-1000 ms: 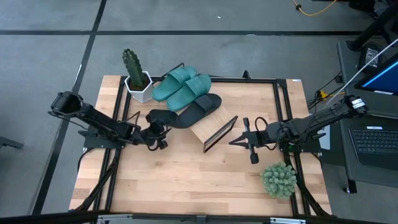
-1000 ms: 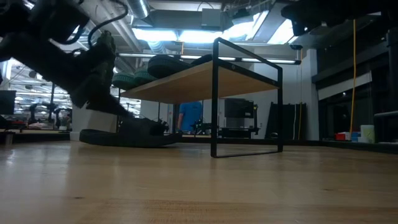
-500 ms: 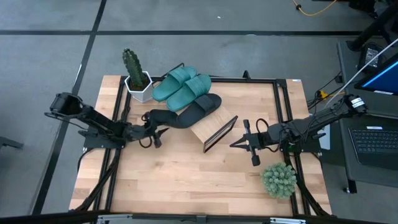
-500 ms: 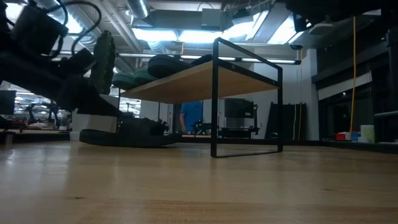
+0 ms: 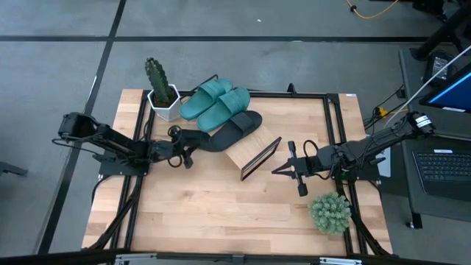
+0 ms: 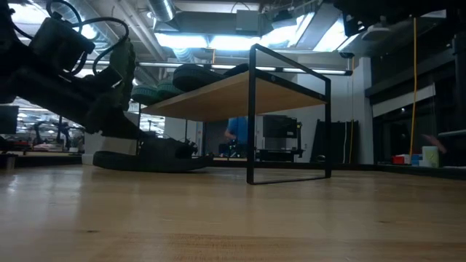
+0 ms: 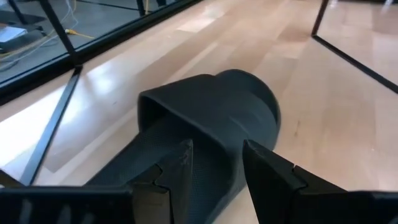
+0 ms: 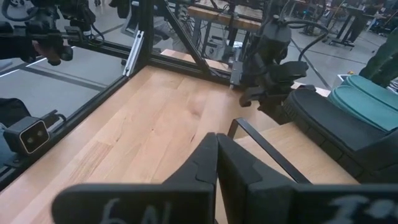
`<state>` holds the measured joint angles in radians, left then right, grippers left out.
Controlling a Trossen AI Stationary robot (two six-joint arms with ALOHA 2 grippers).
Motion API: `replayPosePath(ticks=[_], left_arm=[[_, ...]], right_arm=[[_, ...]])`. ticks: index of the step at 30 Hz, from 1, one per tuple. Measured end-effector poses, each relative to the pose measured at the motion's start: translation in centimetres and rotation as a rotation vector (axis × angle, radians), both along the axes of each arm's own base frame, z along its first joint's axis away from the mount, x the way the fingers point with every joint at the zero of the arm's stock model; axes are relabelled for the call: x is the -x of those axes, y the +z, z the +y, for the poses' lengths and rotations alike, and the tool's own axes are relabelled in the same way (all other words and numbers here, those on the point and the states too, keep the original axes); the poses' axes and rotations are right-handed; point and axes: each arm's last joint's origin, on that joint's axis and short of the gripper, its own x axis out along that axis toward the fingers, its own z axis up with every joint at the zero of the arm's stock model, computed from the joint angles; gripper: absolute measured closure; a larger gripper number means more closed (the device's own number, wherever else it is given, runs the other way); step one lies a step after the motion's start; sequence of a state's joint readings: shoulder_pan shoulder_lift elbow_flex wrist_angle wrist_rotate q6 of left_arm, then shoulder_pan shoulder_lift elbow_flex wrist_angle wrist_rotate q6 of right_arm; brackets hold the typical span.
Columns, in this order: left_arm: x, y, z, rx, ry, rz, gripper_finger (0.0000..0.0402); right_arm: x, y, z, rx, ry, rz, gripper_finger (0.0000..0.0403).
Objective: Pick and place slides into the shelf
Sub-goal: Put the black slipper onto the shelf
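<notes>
One black slide (image 5: 200,140) lies sole-down on the table, left of the shelf (image 5: 254,153); the low view shows it flat on the wood (image 6: 149,160). The teal-green pair (image 5: 215,103) and the other black slide (image 5: 237,128) rest on the shelf's slanted plank top (image 6: 233,91). My left gripper (image 5: 179,147) is open at the table slide's left end; in the left wrist view its fingers (image 7: 177,171) stand over the footbed behind the strap (image 7: 217,106). My right gripper (image 5: 294,169) waits shut to the right of the shelf (image 8: 216,162). My left gripper comes low and nearly level from the table's left, along the black slide, with its open fingers over the slide's end behind the strap (image 7: 186,143). I cannot tell whether they touch it.
A cactus in a white pot (image 5: 162,96) stands at the far left, beside the teal pair. A bushy green plant (image 5: 330,213) sits near the right arm. Black frame rails (image 5: 327,118) run along the table's sides. Bare wood lies in front of the shelf.
My left gripper has moved toward the far edge and a little left, closing in on the left end of the black slide on the table. The slides and the shelf have stayed in place.
</notes>
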<state>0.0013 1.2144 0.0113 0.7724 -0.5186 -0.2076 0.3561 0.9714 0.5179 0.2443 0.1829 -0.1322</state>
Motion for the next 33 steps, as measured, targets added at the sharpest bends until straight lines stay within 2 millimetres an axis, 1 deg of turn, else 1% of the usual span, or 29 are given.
replayPosePath(ticks=[5,15,21,28,33], left_arm=[[-0.01,0.00,-0.01,0.007,-0.003,-0.003,0.0268],[-0.01,-0.01,-0.02,0.098,0.036,-0.058,0.0268],[-0.01,-0.01,-0.02,0.106,0.040,-0.064,0.0268],[-0.09,-0.09,-0.18,0.196,0.011,-0.091,0.0268],[-0.08,-0.11,-0.16,0.192,0.018,-0.089,0.0268]], right_arm=[[0.00,0.00,0.00,0.000,0.000,0.000,0.0391],[0.00,-0.01,0.00,0.000,-0.001,0.001,0.0391],[0.00,-0.01,0.00,0.000,-0.001,0.001,0.0391],[0.00,-0.01,0.00,0.004,0.000,0.000,0.0391],[0.00,-0.01,0.00,0.005,0.000,0.001,0.0391]])
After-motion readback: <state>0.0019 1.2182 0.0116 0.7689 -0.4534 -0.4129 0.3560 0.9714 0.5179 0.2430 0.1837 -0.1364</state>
